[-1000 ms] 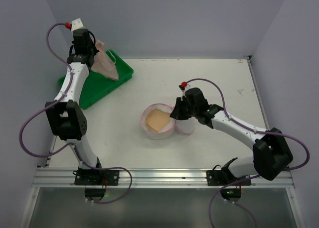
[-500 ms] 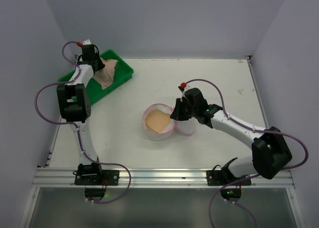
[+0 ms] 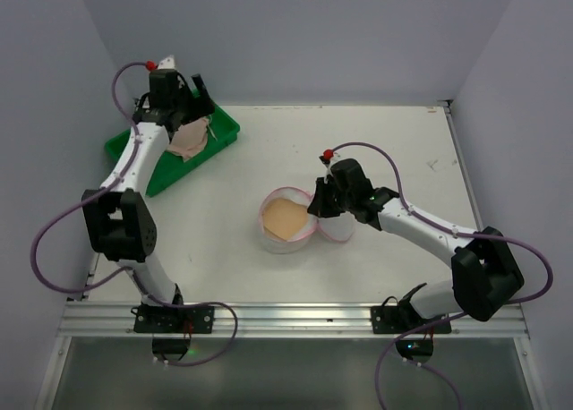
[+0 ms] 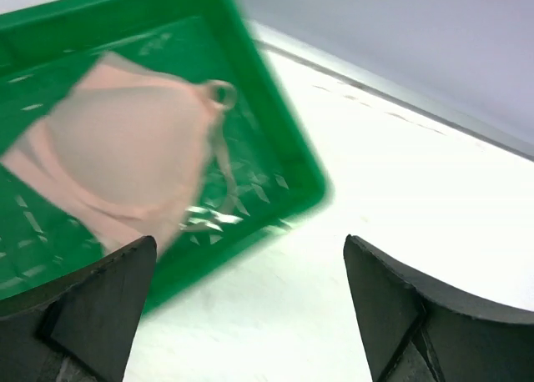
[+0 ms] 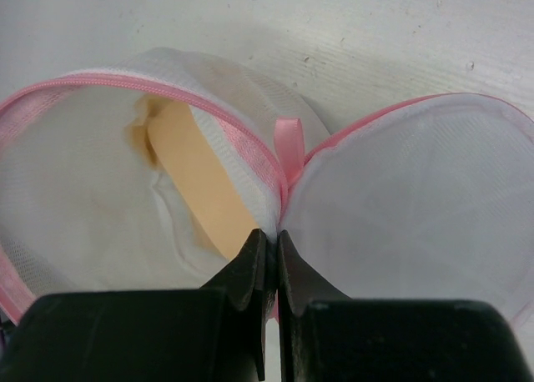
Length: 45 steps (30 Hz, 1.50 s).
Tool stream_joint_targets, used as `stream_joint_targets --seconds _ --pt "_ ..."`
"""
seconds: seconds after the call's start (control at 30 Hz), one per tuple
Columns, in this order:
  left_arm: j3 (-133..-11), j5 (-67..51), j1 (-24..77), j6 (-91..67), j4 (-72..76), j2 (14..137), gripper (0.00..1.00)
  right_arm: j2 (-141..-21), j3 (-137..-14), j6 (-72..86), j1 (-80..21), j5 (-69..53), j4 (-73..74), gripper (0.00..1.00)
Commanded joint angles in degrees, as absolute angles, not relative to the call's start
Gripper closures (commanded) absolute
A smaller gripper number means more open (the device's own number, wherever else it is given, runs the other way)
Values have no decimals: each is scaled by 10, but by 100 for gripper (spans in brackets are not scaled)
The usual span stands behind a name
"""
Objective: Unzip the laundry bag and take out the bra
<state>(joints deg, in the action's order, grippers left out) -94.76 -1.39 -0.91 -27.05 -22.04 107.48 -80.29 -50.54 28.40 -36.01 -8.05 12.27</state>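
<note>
The pale pink bra (image 3: 188, 140) lies loose in the green tray (image 3: 125, 147) at the back left. The left wrist view shows the bra (image 4: 125, 148) inside the tray (image 4: 288, 161). My left gripper (image 3: 199, 101) hovers over the tray's right edge; the gripper (image 4: 250, 244) is open, nothing between its fingers. The white mesh laundry bag (image 3: 285, 240) lies unzipped at mid-table, its lid folded out to the right. My right gripper (image 3: 315, 204) is shut on the bag's pink-trimmed rim (image 5: 272, 236) where the halves join. A tan piece (image 5: 200, 190) shows inside the laundry bag (image 5: 83, 173).
The tray sits against the left wall near the back edge of the white table (image 3: 394, 150). The bag's open lid (image 3: 335, 230) lies under the right arm's wrist. Grey walls close off the back and both sides.
My left gripper, shut on the bra above the tray a second ago, has opened, and the bra now lies in the tray. The right gripper keeps its hold on the bag.
</note>
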Motion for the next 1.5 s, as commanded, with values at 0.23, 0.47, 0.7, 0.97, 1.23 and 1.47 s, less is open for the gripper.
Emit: stream_joint_targets --seconds 0.23,0.47,0.7,0.97,1.23,1.47 --pt "-716 -46 319 -366 -233 788 23 -803 -533 251 -362 -52 98 100" --pt "-683 -4 444 -424 -218 787 34 -805 -531 253 -361 -47 95 100" --pt "-629 12 464 -451 -176 854 39 -805 -517 259 -361 -47 89 100" --pt "-628 93 460 -456 -180 963 32 -792 -491 262 -362 -70 80 100" --pt "-642 134 460 -475 -202 1016 11 -776 -461 267 -363 -90 63 100" --pt "-599 128 462 -499 -168 1078 21 -788 -466 276 -377 -102 55 100"
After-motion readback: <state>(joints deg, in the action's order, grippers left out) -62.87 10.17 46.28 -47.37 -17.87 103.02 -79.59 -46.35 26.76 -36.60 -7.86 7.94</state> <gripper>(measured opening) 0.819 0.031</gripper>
